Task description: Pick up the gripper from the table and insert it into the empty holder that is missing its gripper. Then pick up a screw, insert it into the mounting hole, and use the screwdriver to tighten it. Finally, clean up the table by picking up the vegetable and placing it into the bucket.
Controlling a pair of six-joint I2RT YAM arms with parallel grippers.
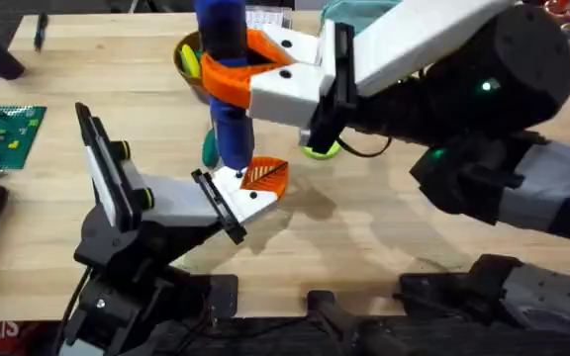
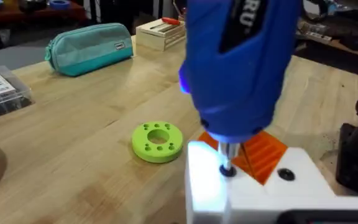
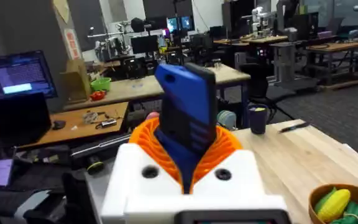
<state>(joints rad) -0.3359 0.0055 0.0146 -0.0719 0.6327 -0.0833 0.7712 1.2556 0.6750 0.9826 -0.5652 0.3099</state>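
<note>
Glossy blue plastic screwdriver (image 2: 241, 62) with a metal bit; matt white gripper (image 2: 247, 186) with ribbed orange pad; pale wood-grain table (image 2: 73, 137)

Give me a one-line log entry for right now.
stage: tightening screw | right gripper: shut on screwdriver | bit: on the gripper in holder | vegetable: on table

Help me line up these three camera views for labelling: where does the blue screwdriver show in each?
Overhead: the thick blue cylindrical screwdriver stands upright at top centre, clamped in the right claw, tip on the small white finger piece with the orange ribbed pad.
Left wrist: large, upper centre, bit down on that piece.
Right wrist: centre, between the orange pads.
Shared landmark: those orange ribs.
</note>
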